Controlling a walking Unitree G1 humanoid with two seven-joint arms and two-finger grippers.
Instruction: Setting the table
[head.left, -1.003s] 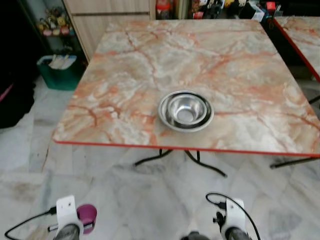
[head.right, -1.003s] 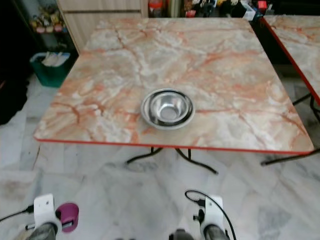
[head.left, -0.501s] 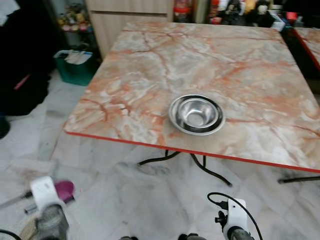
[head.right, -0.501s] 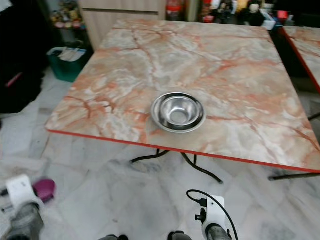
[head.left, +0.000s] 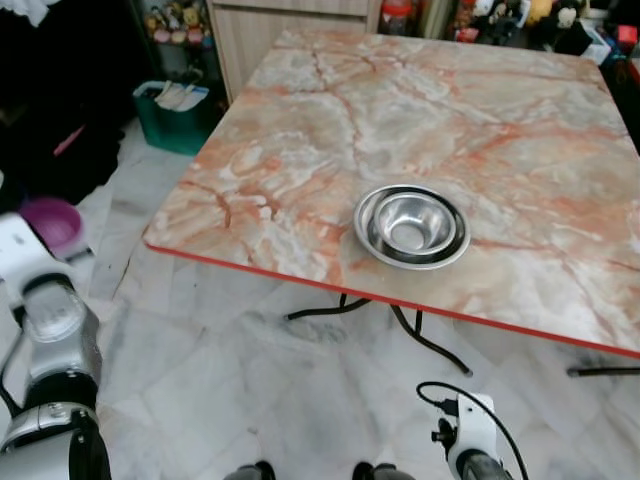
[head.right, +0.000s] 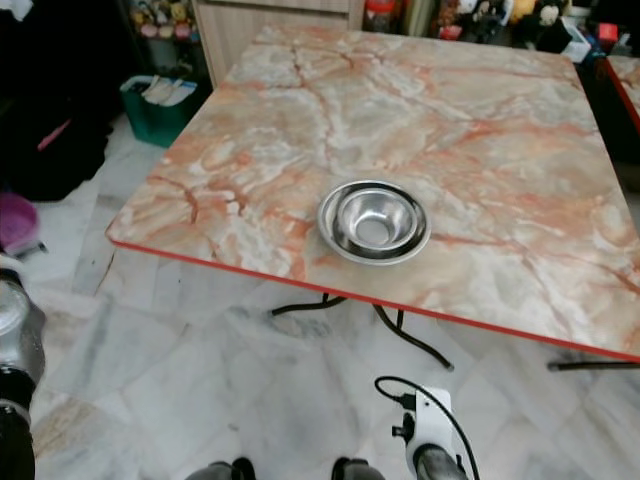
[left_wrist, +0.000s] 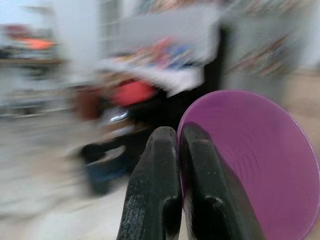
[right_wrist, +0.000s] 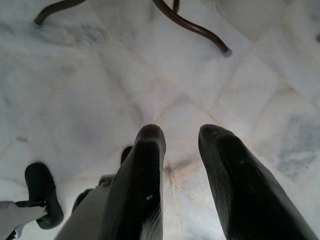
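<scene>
Two nested steel bowls (head.left: 410, 225) sit near the front edge of the orange marble table (head.left: 300, 150). My left arm is raised at the far left, away from the table, and carries a purple cup (head.left: 50, 222). In the left wrist view my left gripper (left_wrist: 178, 136) is shut on the rim of the purple cup (left_wrist: 250, 165), one finger inside and one outside. My right gripper (right_wrist: 180, 137) hangs low over the floor, open, with nothing between its fingers. The right wrist mount (head.left: 470, 440) shows at the bottom.
A green bin (head.left: 178, 112) stands on the floor by the table's far left corner, beside a wooden cabinet (head.left: 290, 25). Dark clutter (head.left: 60, 120) lies at the left. Black table legs (head.left: 330, 310) curve under the front edge. A second table's corner (head.right: 625, 85) is at the right.
My left arm has swung up and out to the left, lifting the purple cup from knee height to table height. The camera has shifted; the bowls stay put on the table.
</scene>
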